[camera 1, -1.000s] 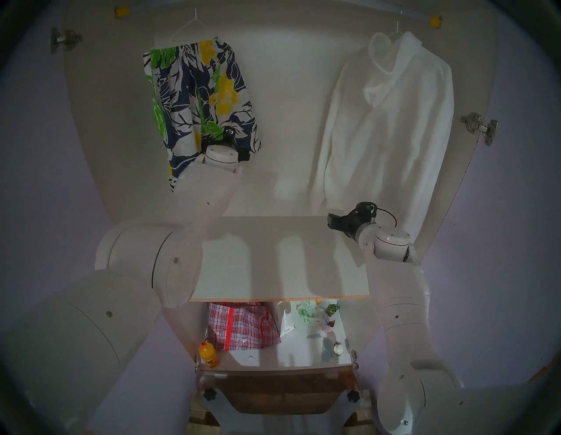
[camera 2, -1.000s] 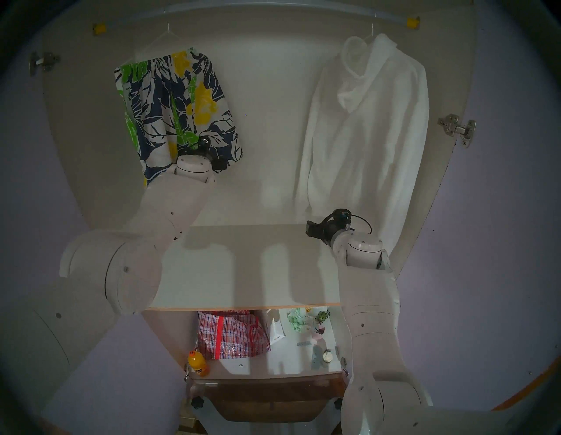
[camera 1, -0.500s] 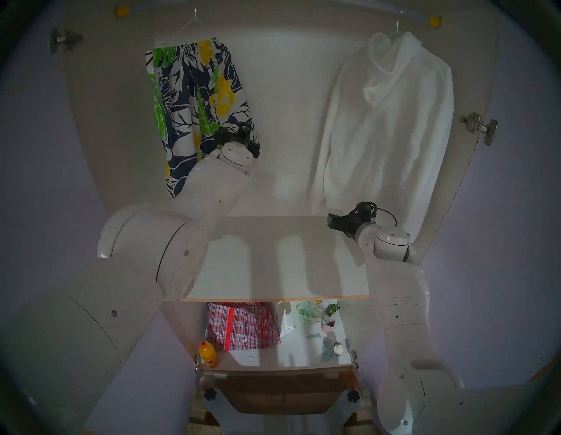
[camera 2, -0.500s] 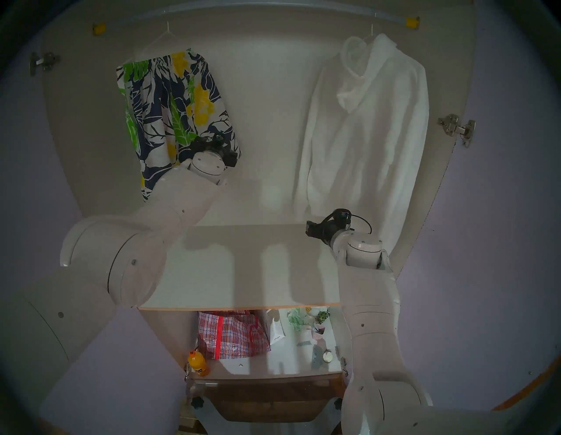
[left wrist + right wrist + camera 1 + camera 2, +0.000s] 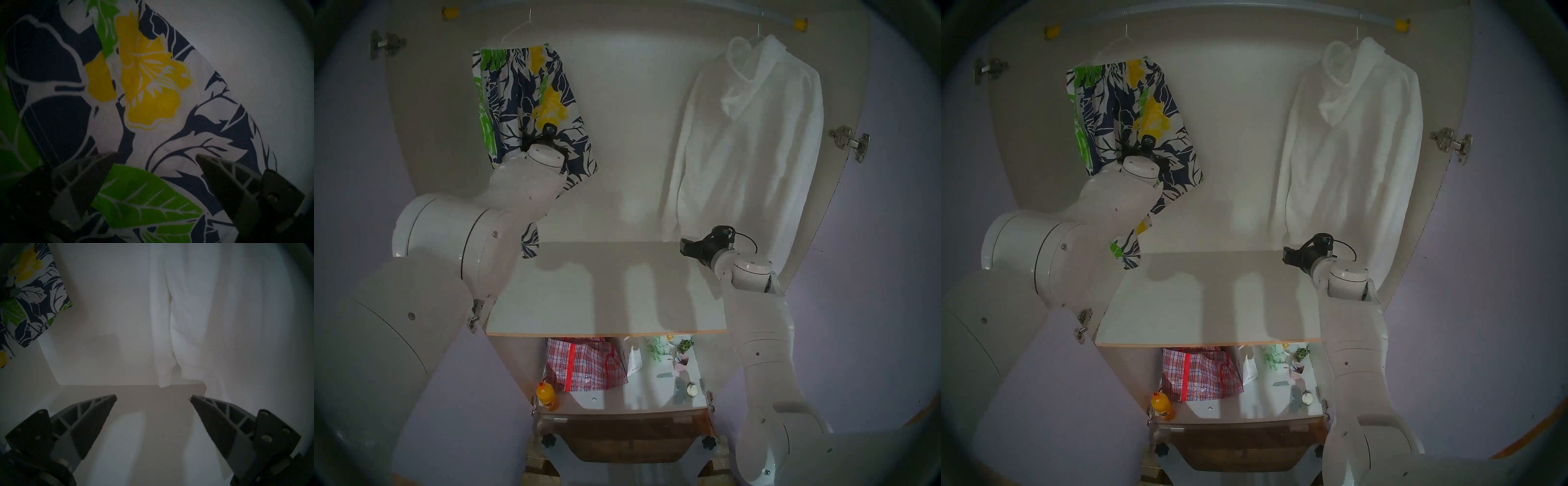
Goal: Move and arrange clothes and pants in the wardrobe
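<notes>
Shorts (image 5: 531,101) and hoodie (image 5: 751,135) hang above my shelf's (image 5: 605,288) far corners, so I judge arranging unfinished: my left gripper (image 5: 155,157), open, is close by shorts; right gripper (image 5: 153,397) open, empty.

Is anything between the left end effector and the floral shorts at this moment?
Nothing visible. In the left wrist view the left end effector is open right by the shorts, with only printed fabric showing between its fingers. Whether the fingers touch the cloth cannot be told.
</notes>
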